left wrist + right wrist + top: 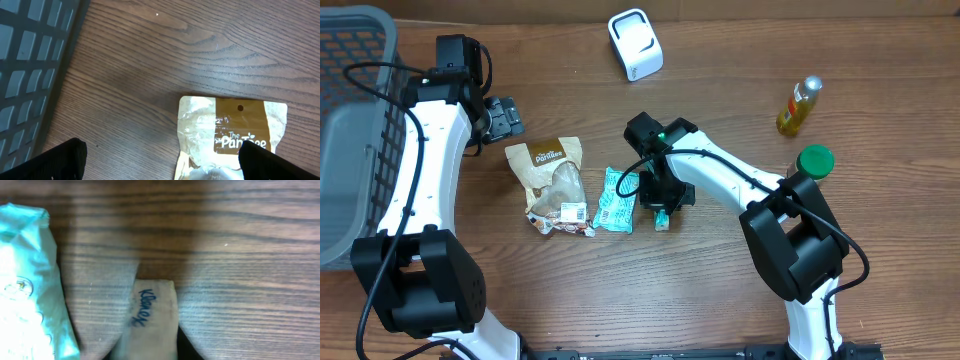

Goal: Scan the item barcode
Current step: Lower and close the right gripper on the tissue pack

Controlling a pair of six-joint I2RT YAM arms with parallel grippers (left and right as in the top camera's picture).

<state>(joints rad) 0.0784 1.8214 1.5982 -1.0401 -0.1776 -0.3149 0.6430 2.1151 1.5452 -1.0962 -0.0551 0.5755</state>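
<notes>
A small Kleenex pack (152, 315) lies on the wooden table, and my right gripper (150, 350) is opening around it from above. In the overhead view only the pack's end (662, 221) shows below the right gripper (660, 205). A teal packet (617, 200) lies just left of it (25, 280). A brown Pantree bag (552, 180) lies further left. My left gripper (165, 162) hangs wide open at the bag's top edge (230, 135), holding nothing. The white scanner (635, 43) stands at the back centre.
A grey mesh basket (350, 120) fills the left edge, and its wall shows in the left wrist view (25, 75). A yellow bottle (799, 105) and a green-lidded container (814, 160) stand at the right, behind the right arm.
</notes>
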